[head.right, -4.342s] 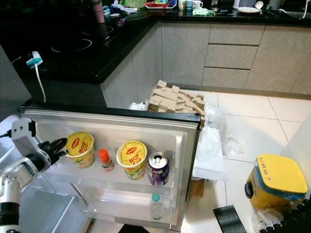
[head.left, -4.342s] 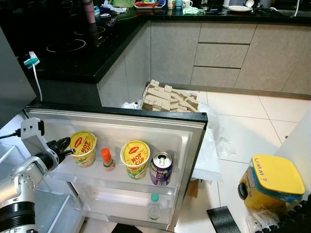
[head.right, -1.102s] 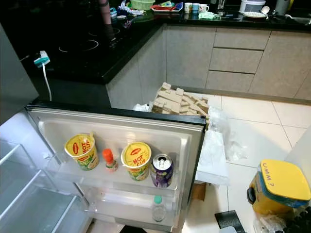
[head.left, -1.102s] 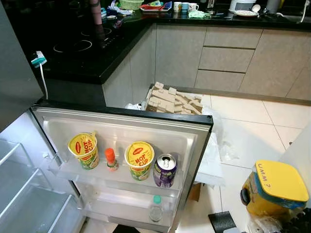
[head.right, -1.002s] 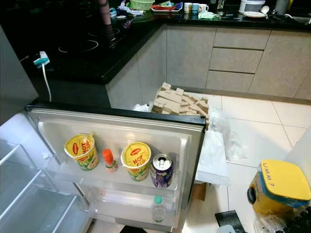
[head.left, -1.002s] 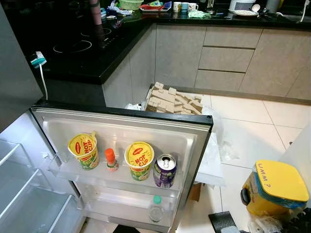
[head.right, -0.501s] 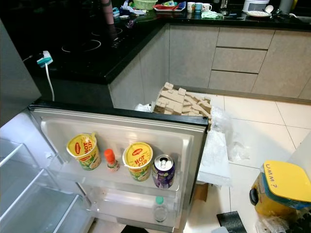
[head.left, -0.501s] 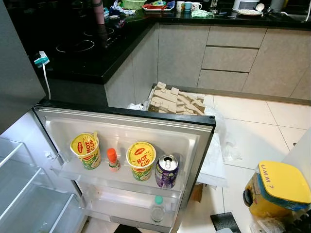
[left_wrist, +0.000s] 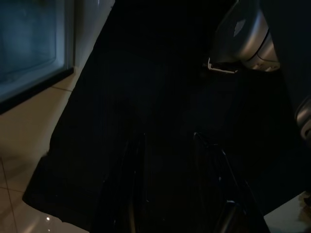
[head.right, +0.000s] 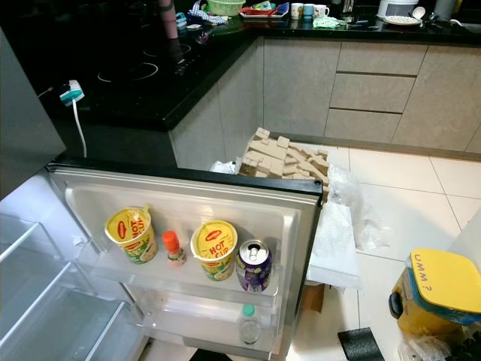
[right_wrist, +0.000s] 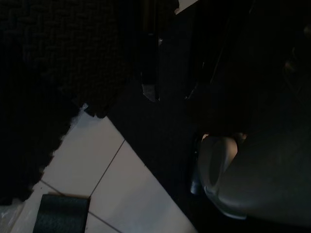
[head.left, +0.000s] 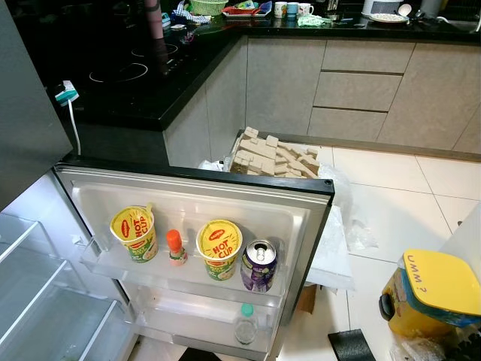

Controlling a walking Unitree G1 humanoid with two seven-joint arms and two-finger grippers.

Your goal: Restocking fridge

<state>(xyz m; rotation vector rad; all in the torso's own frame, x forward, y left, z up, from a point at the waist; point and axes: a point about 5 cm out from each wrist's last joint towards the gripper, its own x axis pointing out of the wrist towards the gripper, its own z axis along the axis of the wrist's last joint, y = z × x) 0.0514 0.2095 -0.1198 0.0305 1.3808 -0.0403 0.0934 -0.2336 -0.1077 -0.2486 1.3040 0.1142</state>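
Now left gripper (left_wrist: pixel 167 145) withdrawn, fridge door (head.left: pixel 301 226) shelf unchanged

Long glossy black fingers (left_wrist: pixel 131 189) in deep shade, rounded silver-grey shell (right_wrist: pixel 228 179), silver casing (left_wrist: pixel 245 41) with dark seam

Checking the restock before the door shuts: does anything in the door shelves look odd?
Yes. The purple can on the upper door shelf has its top already opened, and the left noodle cup leans slightly with its lid tab lifted.
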